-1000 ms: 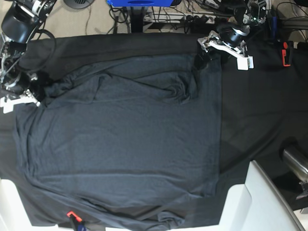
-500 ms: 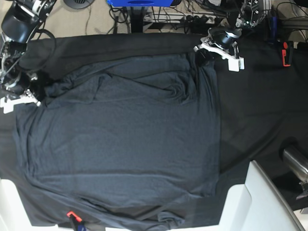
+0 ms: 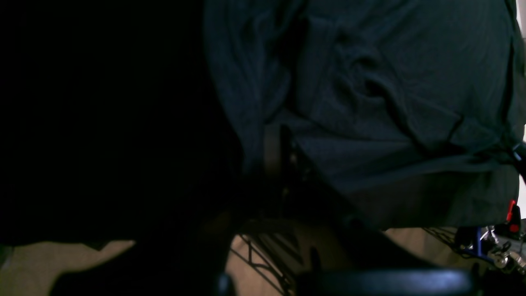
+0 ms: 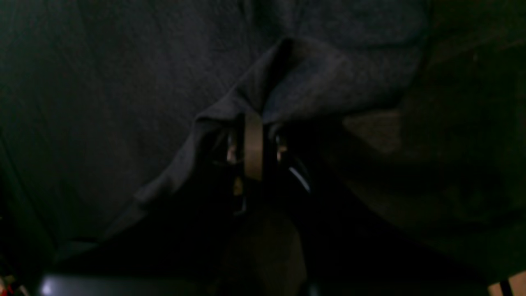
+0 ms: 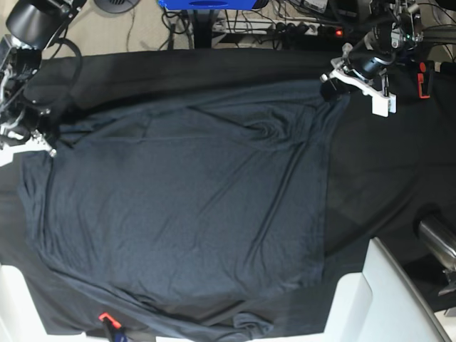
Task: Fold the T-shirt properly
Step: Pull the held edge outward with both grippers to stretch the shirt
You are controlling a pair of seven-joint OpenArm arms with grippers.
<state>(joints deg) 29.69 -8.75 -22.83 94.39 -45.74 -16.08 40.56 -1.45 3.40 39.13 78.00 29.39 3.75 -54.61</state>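
surface: table under black cloth point(image 5: 385, 178) | on it: grey T-shirt point(image 5: 185, 214) spread flat, wrinkled

Work surface draped in a black table cloth point(image 5: 385, 178), hanging over the far edge. Beyond that edge, beige floor point(image 5: 135, 32) with tangled dark cables point(image 5: 249, 28) and a power strip point(image 5: 299, 28). Blue object point(image 5: 206, 4) at top centre, on a dark stand. White moulded panels point(image 5: 385, 299) at the near edge. Red clip point(image 5: 424, 78) on the cloth, far right. Wrist views dim.
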